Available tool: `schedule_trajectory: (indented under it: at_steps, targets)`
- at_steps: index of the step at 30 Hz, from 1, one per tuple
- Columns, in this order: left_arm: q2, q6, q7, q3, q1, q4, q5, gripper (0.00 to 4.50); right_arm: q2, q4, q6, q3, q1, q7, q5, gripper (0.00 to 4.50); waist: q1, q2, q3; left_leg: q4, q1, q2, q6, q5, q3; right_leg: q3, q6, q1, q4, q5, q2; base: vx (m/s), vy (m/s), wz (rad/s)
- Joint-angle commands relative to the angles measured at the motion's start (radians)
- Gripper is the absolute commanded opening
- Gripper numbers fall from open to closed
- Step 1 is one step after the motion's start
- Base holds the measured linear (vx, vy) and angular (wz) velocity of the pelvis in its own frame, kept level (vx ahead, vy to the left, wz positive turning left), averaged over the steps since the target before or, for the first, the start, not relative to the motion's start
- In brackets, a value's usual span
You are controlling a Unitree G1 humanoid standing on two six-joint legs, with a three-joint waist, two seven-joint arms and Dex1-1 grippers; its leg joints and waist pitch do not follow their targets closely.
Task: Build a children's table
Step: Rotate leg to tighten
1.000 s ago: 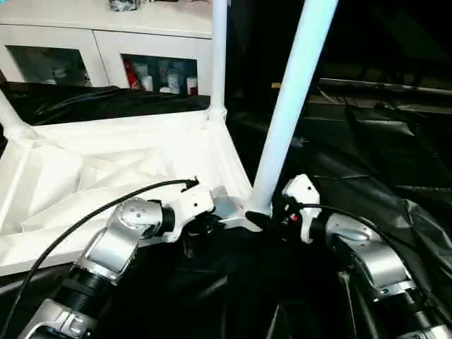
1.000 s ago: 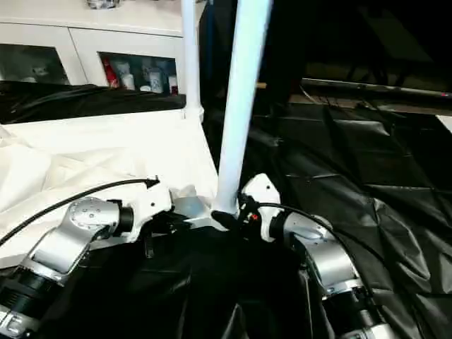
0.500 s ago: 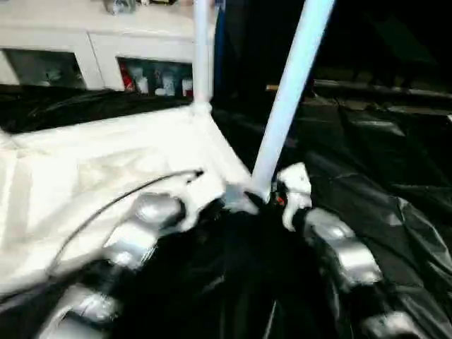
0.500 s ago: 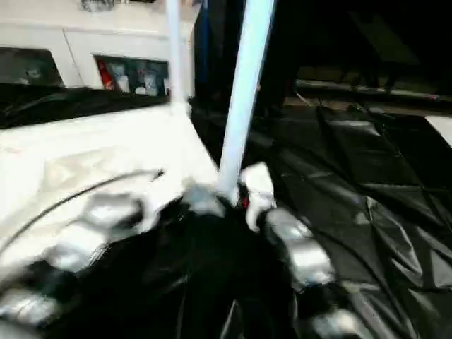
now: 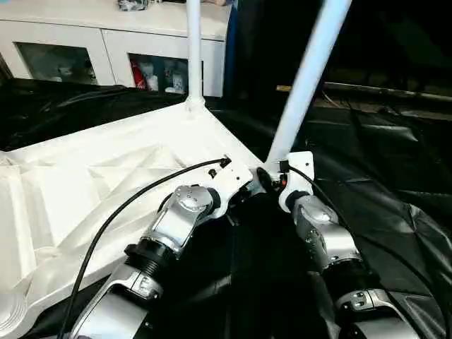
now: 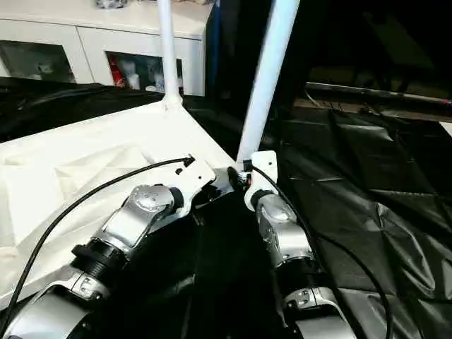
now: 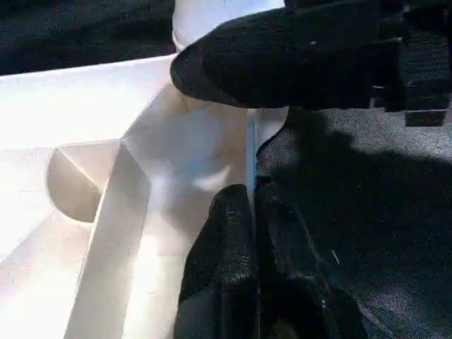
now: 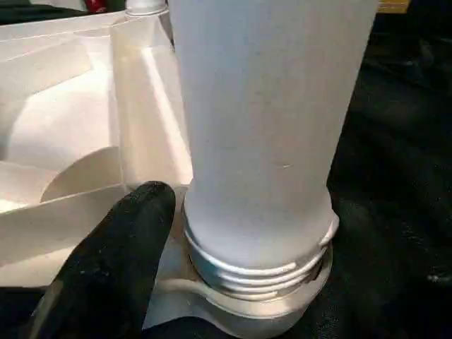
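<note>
Your head cameras are looking down over both forearms at the tabletop corner. Both wrist cameras are sitting close, sharing that corner's leg socket.

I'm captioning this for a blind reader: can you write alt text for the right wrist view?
A thick white table leg stands in the round corner socket of the upturned white tabletop, with a few threads still showing at its base. One black finger of the right tool rests beside the socket, over black sheeting.
</note>
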Motion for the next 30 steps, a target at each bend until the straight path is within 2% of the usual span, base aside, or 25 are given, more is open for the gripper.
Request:
schedule_trajectory:
  at_steps: [1,2,4,5,8,10,12,14,15,18,24,29,30]
  targets:
    - [0.012,-0.033,-0.063,-0.024,0.023,0.025,-0.028,0.0,-0.019,-0.035,0.004,0.046,0.0,0.098,0.01,3.91,0.003,-0.01,-0.043,-0.081,-0.006,0.086,0.051,-0.131,-0.038,0.056,-0.19,0.036,-0.092,-0.253,-0.118,0.0,0.0,0.0]
    - [0.021,-0.033,-0.076,-0.024,0.026,0.021,-0.031,0.0,-0.031,-0.047,0.01,0.048,0.005,0.116,0.011,4.0,0.003,-0.009,-0.044,-0.081,-0.006,0.087,0.053,-0.126,-0.037,0.057,-0.19,0.035,-0.09,-0.247,-0.119,0.0,0.0,0.0]
    - [0.093,-0.05,-0.186,-0.018,0.048,-0.003,-0.054,0.0,-0.137,-0.143,0.049,0.092,0.048,0.268,0.002,4.2,0.011,-0.008,-0.046,-0.077,-0.009,0.087,0.071,-0.086,-0.037,0.056,-0.19,0.041,-0.086,-0.19,-0.119,0.0,0.0,0.0]
    - [0.107,-0.06,-0.207,-0.013,0.051,-0.006,-0.061,0.0,-0.162,-0.166,0.056,0.104,0.06,0.305,0.001,4.26,0.01,-0.008,-0.045,-0.077,-0.01,0.088,0.082,-0.074,-0.035,0.054,-0.198,0.04,-0.084,-0.16,-0.118,0.0,0.0,0.0]
    - [0.147,-0.089,-0.282,-0.002,0.058,-0.022,-0.087,0.0,-0.234,-0.226,0.063,0.138,0.095,0.418,0.003,4.32,0.011,-0.004,-0.047,-0.075,-0.008,0.091,0.09,-0.073,-0.033,0.05,-0.206,0.038,-0.084,-0.157,-0.121,0.0,0.0,0.0]
    - [0.187,-0.103,-0.374,-0.004,0.069,-0.055,-0.116,0.0,-0.287,-0.272,0.066,0.16,0.121,0.509,0.013,4.32,0.014,0.001,-0.051,-0.073,-0.005,0.097,0.094,-0.044,-0.029,0.044,-0.234,0.039,-0.076,-0.08,-0.119,0.0,0.0,0.0]
    - [0.238,-0.112,-0.496,-0.028,0.088,-0.107,-0.15,0.0,-0.336,-0.312,0.07,0.181,0.143,0.6,0.027,4.32,0.014,0.0,-0.053,-0.074,-0.013,0.1,0.102,-0.02,-0.031,0.041,-0.248,0.047,-0.066,-0.019,-0.122,0.0,0.0,0.0]
    - [0.259,-0.104,-0.538,-0.041,0.094,-0.129,-0.162,0.0,-0.356,-0.331,0.084,0.19,0.15,0.64,0.039,4.32,0.016,0.0,-0.053,-0.073,-0.009,0.101,0.109,-0.016,-0.028,0.038,-0.261,0.042,-0.066,-0.002,-0.12,0.0,0.0,0.0]
    - [0.268,-0.104,-0.558,-0.046,0.097,-0.142,-0.17,0.0,-0.366,-0.34,0.086,0.196,0.154,0.66,0.043,4.32,0.019,0.001,-0.056,-0.07,-0.009,0.1,0.114,0.002,-0.028,0.039,-0.272,0.044,-0.059,0.034,-0.121,0.0,0.0,0.0]
    - [0.294,-0.103,-0.628,-0.054,0.11,-0.182,-0.196,0.0,-0.393,-0.366,0.098,0.211,0.164,0.711,0.051,4.32,0.023,0.0,-0.057,-0.069,-0.009,0.103,0.122,0.017,-0.028,0.035,-0.283,0.045,-0.053,0.068,-0.122,0.0,0.0,0.0]
    - [0.31,-0.113,-0.651,-0.046,0.117,-0.189,-0.2,0.0,-0.4,-0.385,0.111,0.202,0.173,0.751,0.069,4.32,0.027,-0.002,-0.055,-0.071,-0.009,0.102,0.098,-0.007,-0.028,0.036,-0.273,0.046,-0.058,0.01,-0.123,0.0,0.0,0.0]
    - [0.323,-0.111,-0.656,-0.042,0.129,-0.2,-0.206,0.0,-0.398,-0.4,0.122,0.205,0.18,0.78,0.084,4.32,0.028,-0.006,-0.056,-0.069,-0.011,0.101,0.102,0.01,-0.027,0.035,-0.268,0.049,-0.054,0.028,-0.124,0.0,0.0,0.0]
    - [0.323,-0.113,-0.656,-0.04,0.132,-0.2,-0.205,0.0,-0.396,-0.401,0.122,0.206,0.182,0.786,0.085,4.15,0.027,-0.008,-0.057,-0.068,-0.01,0.1,0.107,0.02,-0.027,0.034,-0.267,0.047,-0.053,0.039,-0.122,0.0,0.0,0.0]
